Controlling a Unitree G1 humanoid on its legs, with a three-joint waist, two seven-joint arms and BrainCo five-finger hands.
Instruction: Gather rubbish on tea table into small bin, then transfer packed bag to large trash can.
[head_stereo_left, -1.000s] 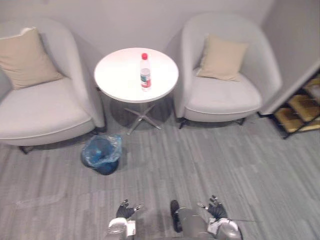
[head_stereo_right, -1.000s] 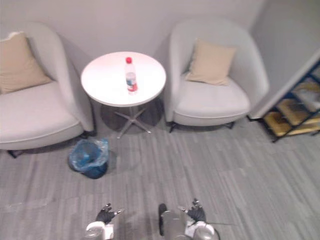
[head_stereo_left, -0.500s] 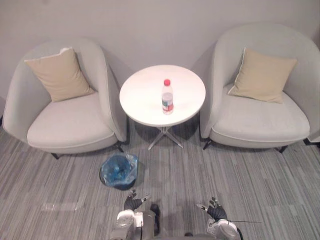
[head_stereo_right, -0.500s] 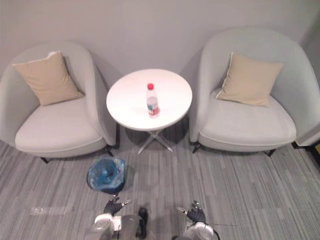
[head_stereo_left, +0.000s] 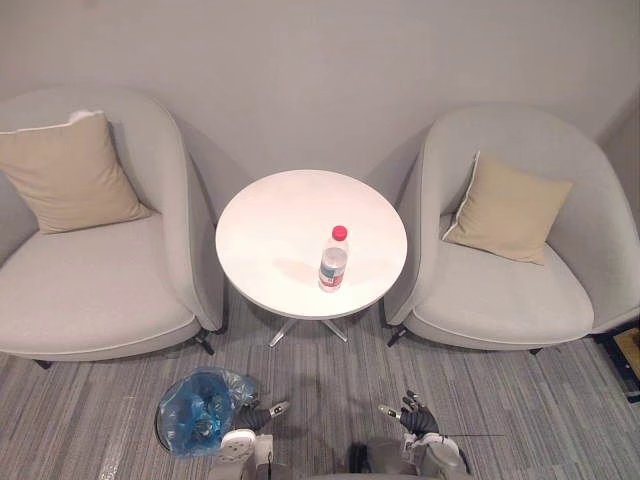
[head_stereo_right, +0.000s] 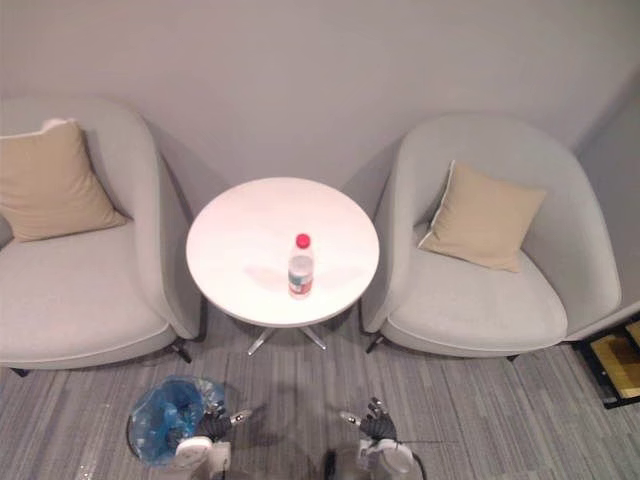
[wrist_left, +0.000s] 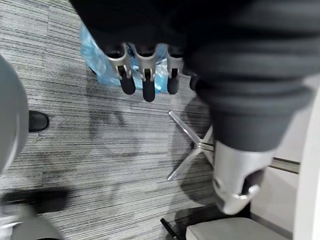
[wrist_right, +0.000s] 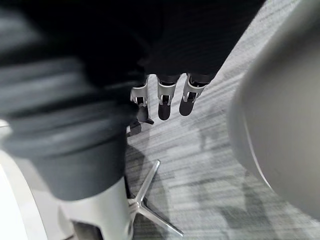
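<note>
Fingers (wrist_left: 145, 80) of left hand (head_stereo_left: 258, 415) and fingers (wrist_right: 164, 100) of right hand (head_stereo_left: 413, 420) loose and apart, both empty, low over the floor short of the round surface (head_stereo_left: 270, 225).
Plastic water bottle (head_stereo_left: 333, 259), red cap, upright on the surface near its robot-side edge; blue-bagged small bin (head_stereo_left: 196, 424) on floor off the surface's near-left. Bottle likely light, thin-walled, smooth, tippy: wrap mid-body at the label, not the cap.

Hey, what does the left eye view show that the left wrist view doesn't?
Left eye view alone: the bottle standing on the round table, both armchairs with cushions, and the right hand. Left wrist view alone: the left hand up close, fingers straight, holding nothing. Both: the small bin with its blue bag, the table's cross base and the grey carpet.
</note>
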